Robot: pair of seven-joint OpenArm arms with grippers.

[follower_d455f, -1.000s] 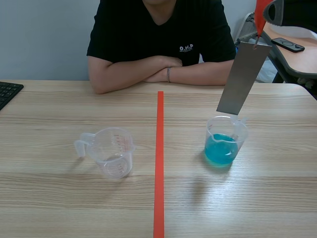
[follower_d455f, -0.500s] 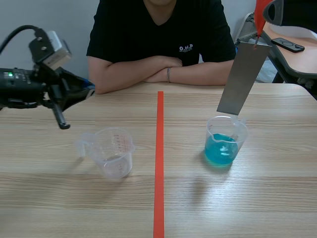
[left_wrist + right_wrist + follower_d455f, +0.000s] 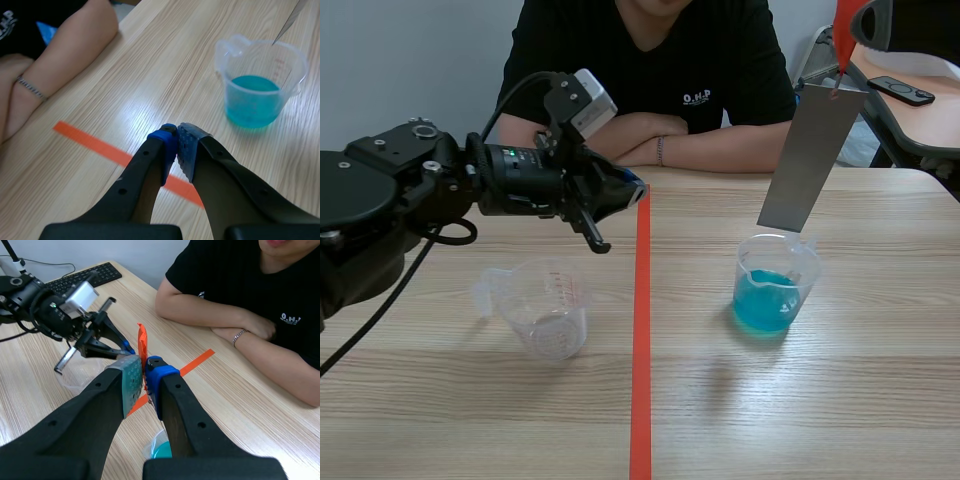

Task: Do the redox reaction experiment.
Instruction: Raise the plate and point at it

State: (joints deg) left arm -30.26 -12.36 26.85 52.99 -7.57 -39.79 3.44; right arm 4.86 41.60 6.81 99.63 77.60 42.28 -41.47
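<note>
A clear cup of blue liquid (image 3: 772, 288) stands right of the tape line, and shows ahead of my left gripper (image 3: 260, 86). A grey metal sheet (image 3: 810, 160) hangs tilted, with its lower end just above that cup's rim. It hangs from an orange-red tag (image 3: 844, 32) (image 3: 142, 345), and my right gripper (image 3: 144, 367) is shut on this tag high over the table. An empty clear measuring cup (image 3: 548, 305) stands left of the line. My left gripper (image 3: 632, 193) (image 3: 179, 137) is shut on nothing, above the tape beyond the empty cup.
A person (image 3: 640, 60) sits across the table with forearms folded on its far edge (image 3: 60, 65). A black keyboard (image 3: 85, 277) lies at the far left. The orange-red tape line (image 3: 642, 330) runs down the middle. A side desk holds a phone (image 3: 902, 90).
My left arm came in from the left and swung right, its shut gripper now over the tape line. The metal sheet, both cups and the right arm stayed put.
</note>
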